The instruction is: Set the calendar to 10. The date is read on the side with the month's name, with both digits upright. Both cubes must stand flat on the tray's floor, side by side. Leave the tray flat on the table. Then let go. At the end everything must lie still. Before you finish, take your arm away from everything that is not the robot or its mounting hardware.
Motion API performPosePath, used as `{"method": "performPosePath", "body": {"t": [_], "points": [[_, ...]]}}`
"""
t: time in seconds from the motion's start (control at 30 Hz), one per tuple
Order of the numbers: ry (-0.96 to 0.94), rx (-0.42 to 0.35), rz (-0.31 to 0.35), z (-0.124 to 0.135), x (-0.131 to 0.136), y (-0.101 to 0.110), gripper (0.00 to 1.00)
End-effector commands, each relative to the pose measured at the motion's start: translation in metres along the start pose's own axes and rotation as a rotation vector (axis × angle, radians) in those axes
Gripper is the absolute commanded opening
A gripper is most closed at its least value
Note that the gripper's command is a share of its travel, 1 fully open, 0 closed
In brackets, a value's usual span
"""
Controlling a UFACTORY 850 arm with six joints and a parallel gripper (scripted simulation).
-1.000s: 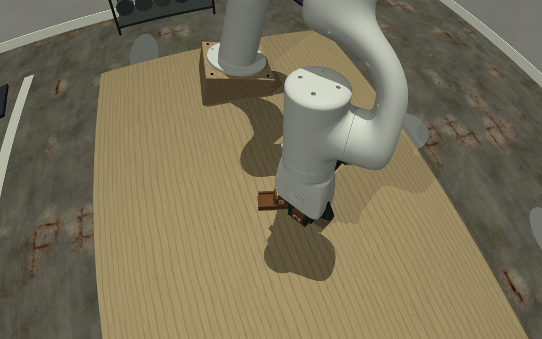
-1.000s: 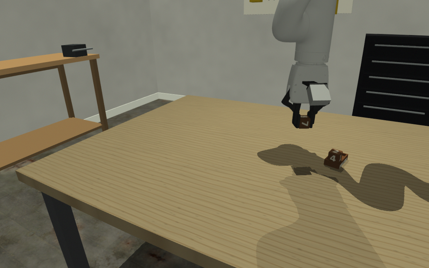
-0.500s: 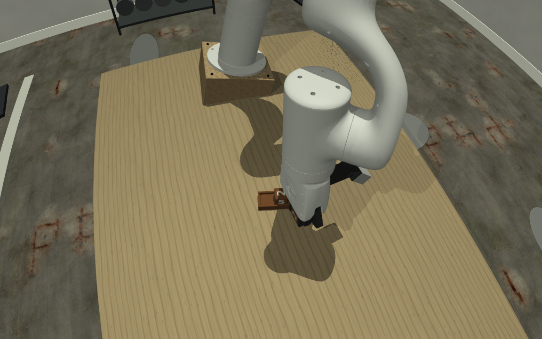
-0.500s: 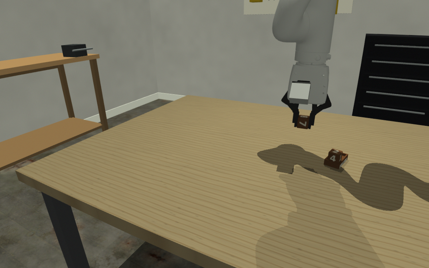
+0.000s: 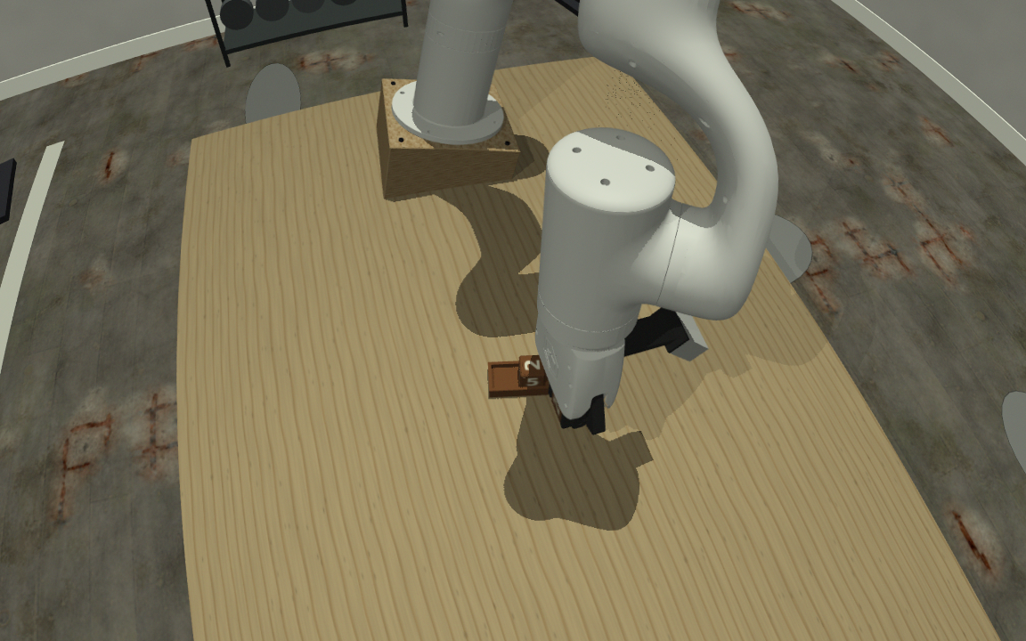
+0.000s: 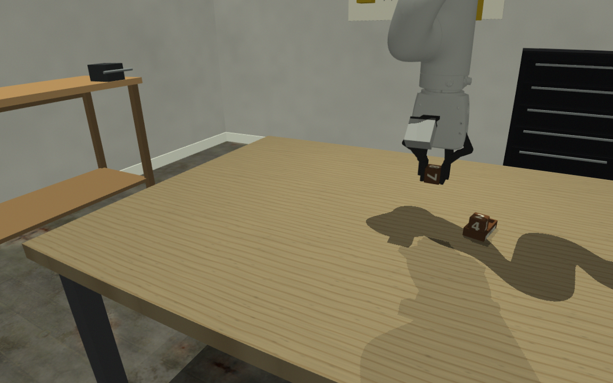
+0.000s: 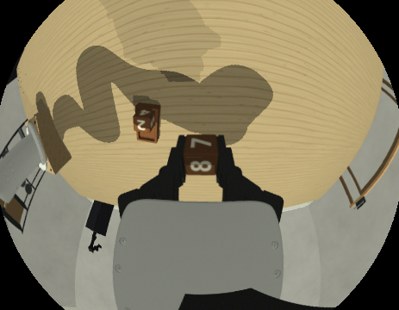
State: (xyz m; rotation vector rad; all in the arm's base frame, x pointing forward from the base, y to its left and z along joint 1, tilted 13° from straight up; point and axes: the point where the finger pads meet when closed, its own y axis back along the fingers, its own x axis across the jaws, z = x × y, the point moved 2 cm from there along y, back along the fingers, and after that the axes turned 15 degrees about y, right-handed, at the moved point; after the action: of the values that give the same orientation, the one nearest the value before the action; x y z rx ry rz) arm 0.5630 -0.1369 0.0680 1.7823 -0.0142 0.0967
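The brown tray stands flat on the table. One brown cube sits in one end of it, with a 2 on top. Its sides show a 5 in the top view and a 4 in the exterior view. The tray's other end is empty. My gripper is shut on the other cube, above the table and off to one side of the tray. That cube shows 7 and 8. No month's name is readable.
The arm's wooden base block stands at the table's back in the top view. A black drawer cabinet and a wooden shelf stand beyond the table. The arm's shadow lies around the tray.
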Motion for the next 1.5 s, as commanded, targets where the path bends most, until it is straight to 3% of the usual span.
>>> {"method": "performPosePath", "body": {"t": [0.0, 0.2, 0.5, 1.0, 1.47], "points": [[0.0, -0.001, 0.001, 0.0, 0.001, 0.001, 0.27], [-0.001, -0.001, 0.001, 0.0, 0.001, -0.003, 0.27], [-0.001, -0.001, 0.0, 0.0, 0.001, -0.025, 0.27], [-0.001, -0.001, 0.0, 0.0, 0.002, -0.088, 0.27], [-0.001, -0.001, 0.0, 0.0, 0.002, -0.094, 0.27]]}}
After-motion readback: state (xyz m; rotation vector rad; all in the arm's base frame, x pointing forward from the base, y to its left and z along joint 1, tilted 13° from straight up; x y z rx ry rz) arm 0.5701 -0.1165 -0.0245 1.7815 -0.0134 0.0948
